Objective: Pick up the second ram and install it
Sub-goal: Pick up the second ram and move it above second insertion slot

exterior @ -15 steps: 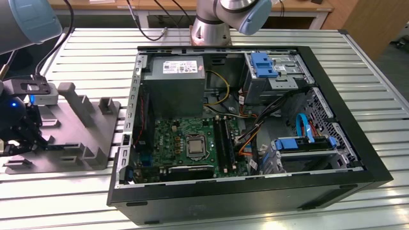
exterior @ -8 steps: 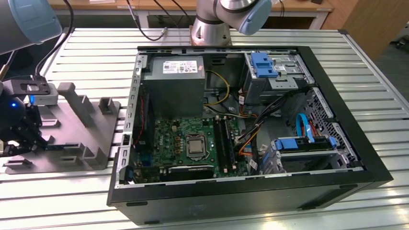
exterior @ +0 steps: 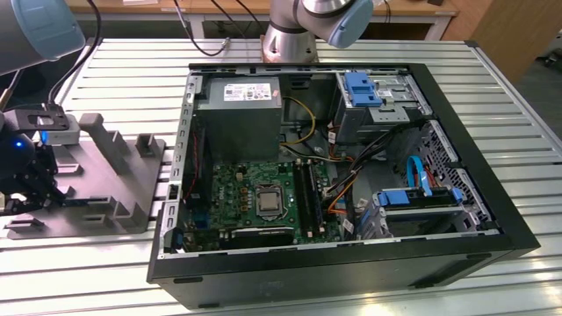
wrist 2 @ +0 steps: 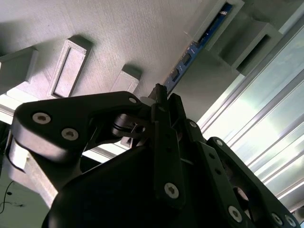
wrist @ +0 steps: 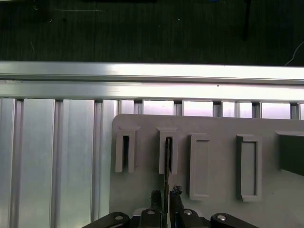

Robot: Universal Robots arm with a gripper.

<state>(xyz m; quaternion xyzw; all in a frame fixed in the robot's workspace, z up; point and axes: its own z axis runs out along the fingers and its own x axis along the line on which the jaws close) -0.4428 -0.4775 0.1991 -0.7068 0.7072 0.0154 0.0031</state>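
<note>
**A:** so where's the second ram [wrist: 166, 159] right now, in the box or not?

**B:** not in the box. It's standing on edge in one of the narrow pockets of the grey fixture [exterior: 97, 191]. The fixture sits on the slatted table [exterior: 491, 85] just beside the open case [exterior: 333, 270], on the exterior view's left. In both wrist views the stick runs out of that pocket straight toward the gripper [wrist: 165, 194].

**A:** has the gripper actually got it?

**B:** honestly can't tell. It's right at the end of the stick, with the stick lined up dead centre. Whether it's pinching it or just sitting around it, I can't make out.

**A:** what's inside the case then?

**B:** a fair bit:
- There's a grey power supply [exterior: 237, 112] in the corner nearest the arm's base [exterior: 294, 33].
- The green motherboard [exterior: 228, 191] lies flat on the case floor, with the processor socket [exterior: 266, 201] in the middle.
- The long black memory slots [exterior: 307, 191] are just beside the socket, toward the exterior view's right.
- One blue drive caddy [exterior: 362, 89] sits in the cage next to the power supply.
- A second blue caddy [exterior: 420, 197] is in the cage lower down on that side.
- Orange and black cables [exterior: 338, 191] run between the board and the cages.
</note>
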